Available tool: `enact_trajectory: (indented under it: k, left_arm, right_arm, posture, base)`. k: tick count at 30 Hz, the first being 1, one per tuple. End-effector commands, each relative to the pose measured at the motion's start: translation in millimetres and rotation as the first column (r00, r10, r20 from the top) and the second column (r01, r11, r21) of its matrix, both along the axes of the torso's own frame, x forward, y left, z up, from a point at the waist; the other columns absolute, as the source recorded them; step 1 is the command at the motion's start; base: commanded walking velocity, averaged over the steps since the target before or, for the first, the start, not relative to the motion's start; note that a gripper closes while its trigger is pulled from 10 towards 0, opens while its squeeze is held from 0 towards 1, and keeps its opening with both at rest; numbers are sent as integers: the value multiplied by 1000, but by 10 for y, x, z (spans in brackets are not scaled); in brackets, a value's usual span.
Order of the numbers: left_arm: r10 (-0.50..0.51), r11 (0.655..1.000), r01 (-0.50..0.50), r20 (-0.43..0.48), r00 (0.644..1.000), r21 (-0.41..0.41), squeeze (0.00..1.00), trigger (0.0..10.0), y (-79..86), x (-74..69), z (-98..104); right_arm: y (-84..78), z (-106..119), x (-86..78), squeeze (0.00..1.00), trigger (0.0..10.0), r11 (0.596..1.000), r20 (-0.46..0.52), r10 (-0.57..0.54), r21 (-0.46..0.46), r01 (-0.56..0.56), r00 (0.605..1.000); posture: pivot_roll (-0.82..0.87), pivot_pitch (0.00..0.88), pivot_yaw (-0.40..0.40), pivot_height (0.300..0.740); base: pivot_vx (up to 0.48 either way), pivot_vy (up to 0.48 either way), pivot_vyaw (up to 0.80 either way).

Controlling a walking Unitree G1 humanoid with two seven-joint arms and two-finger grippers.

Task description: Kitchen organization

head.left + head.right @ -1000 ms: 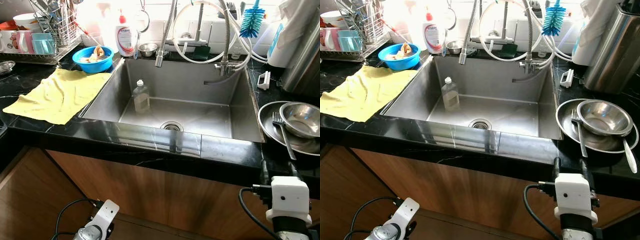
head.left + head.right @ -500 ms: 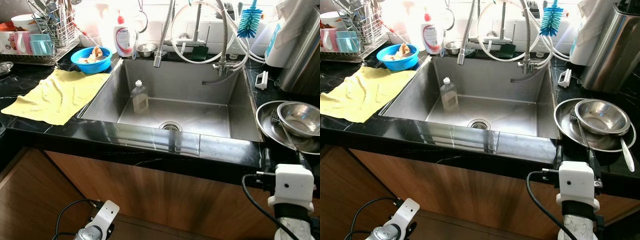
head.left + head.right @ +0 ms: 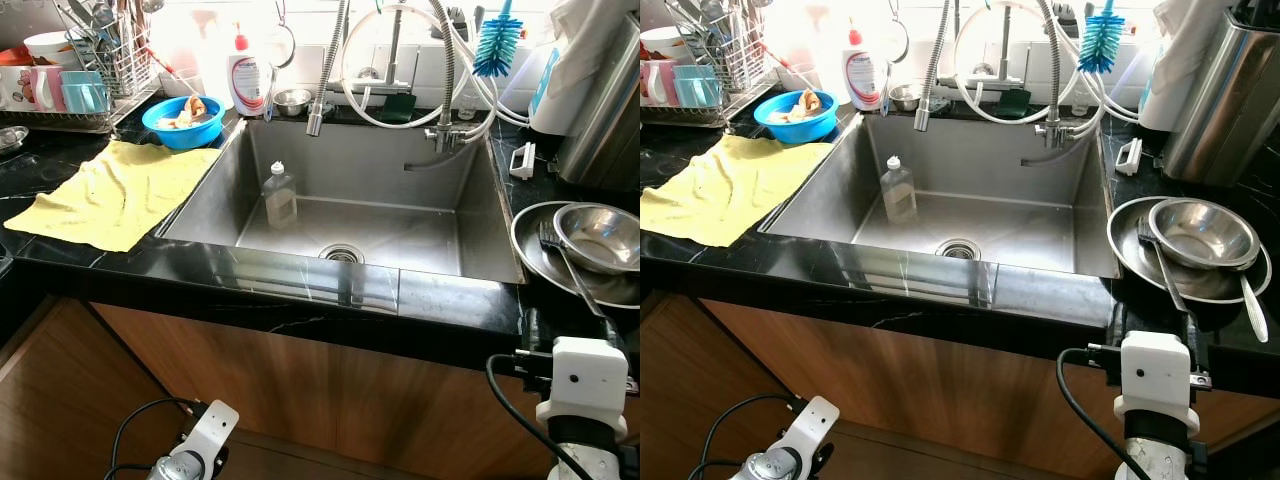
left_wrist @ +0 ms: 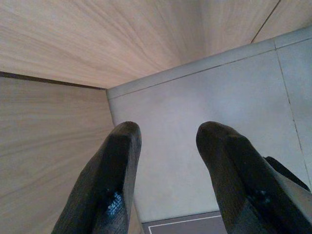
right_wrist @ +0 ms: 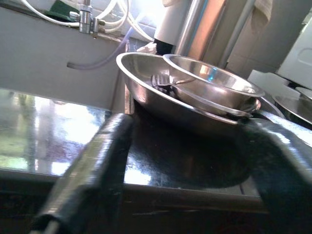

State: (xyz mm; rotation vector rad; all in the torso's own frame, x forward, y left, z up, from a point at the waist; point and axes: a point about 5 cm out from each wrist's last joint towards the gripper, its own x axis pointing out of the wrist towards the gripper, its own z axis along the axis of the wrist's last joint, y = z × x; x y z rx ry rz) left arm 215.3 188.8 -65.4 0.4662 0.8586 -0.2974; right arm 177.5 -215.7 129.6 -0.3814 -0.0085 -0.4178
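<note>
black stone table [image 3: 80, 262] with a steel sink [image 3: 470, 235] set into it, seen from above and in front. right pincer [image 5: 195, 161] raised at the table's front edge, its two black fingers [image 5: 92, 165] spread wide apart and holding nothing, aimed at the stacked steel dishes just beyond. the stack sits on the table to the right of the sink: a wide steel plate [image 3: 1130, 262] carrying a smaller steel bowl [image 3: 1200, 235], with a fork [image 3: 1160, 265] lying across the plate and a spoon [image 3: 1252, 312] resting on its right rim. left pincer [image 4: 165, 161] hangs low before the wooden cabinet front [image 3: 300, 390], fingers parted and empty, a pale floor [image 4: 204, 122] beyond them. inside the sink, a small clear bottle [image 3: 281, 195] stands upright near the left wall, beside the drain [image 3: 341, 254]. left of the sink: a yellow cloth [image 3: 110, 190] spread flat, a blue bowl [image 3: 183, 120] behind it, a dish rack [image 3: 95, 75] with cups. a blue bottle brush [image 3: 498, 45] hangs above the taps.
</note>
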Motion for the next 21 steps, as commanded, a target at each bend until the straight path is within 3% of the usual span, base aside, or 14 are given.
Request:
enact_trajectory:
  k: [1,9,21]
  left_arm:
    - [-16,1000,17,-14,1000,17,0,10000,32,-16,-7]
    - [-16,1000,16,-12,1000,16,0,10000,30,-24,-11]
    - [-12,1000,13,-10,1000,15,0,10000,26,-29,-13]
  right_arm:
    - [-31,-57,0,0,10000,999,-28,-31,22,31,999]
    - [-34,-67,46,0,10000,991,13,-58,120,56,998]
    - [-26,74,96,0,10000,991,117,-73,118,59,990]
  posture:
    - [-184,0,57,740]
    - [-180,0,54,740]
    - [-171,0,50,740]
  base:
    - [0,0,0]
    - [0,0,0]
    - [0,0,0]
